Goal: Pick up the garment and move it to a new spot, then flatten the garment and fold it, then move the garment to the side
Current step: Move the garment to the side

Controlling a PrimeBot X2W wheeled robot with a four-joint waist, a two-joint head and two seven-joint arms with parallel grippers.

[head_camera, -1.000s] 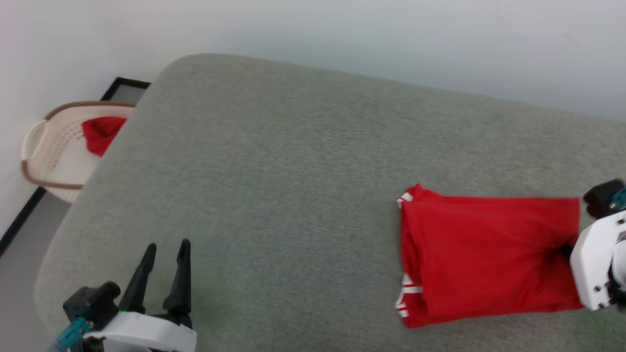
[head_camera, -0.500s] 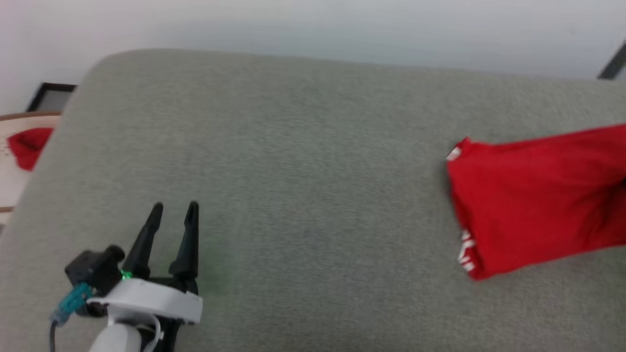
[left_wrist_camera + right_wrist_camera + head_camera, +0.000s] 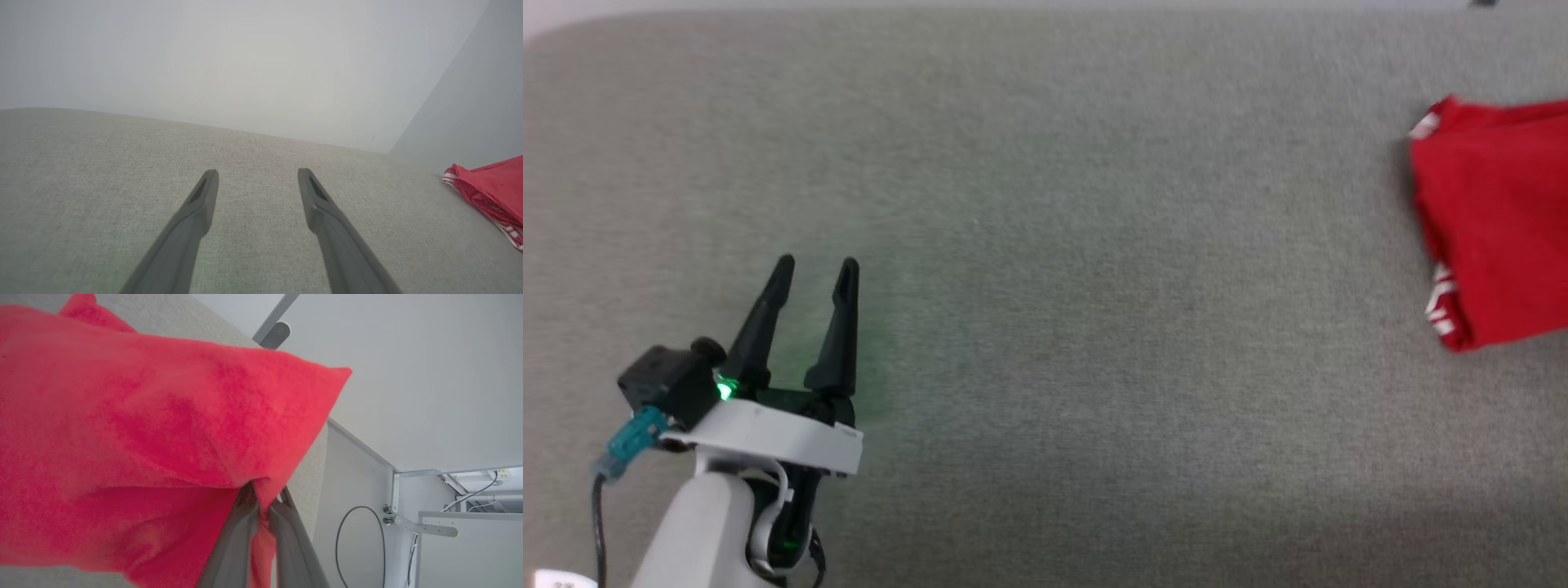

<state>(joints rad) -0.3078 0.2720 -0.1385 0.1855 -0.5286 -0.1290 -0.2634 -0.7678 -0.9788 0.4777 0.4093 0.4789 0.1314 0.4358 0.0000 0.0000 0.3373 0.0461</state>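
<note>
Left tool (image 3: 816, 263) hovering wide open at 8 o'clock over the grey bench (image 3: 1094, 245), holding nothing; folded red garment (image 3: 1494, 220) showing at 3 o'clock, well apart from it; right tool (image 3: 265, 496) pinching the garment's edge, jaws squeezing nearly together

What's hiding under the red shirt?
The grey cushion spreads out all around the red shirt and runs under it. The right claw pinches its edge, tips buried in the cloth. Anything else underneath is covered, so I cannot tell.
</note>
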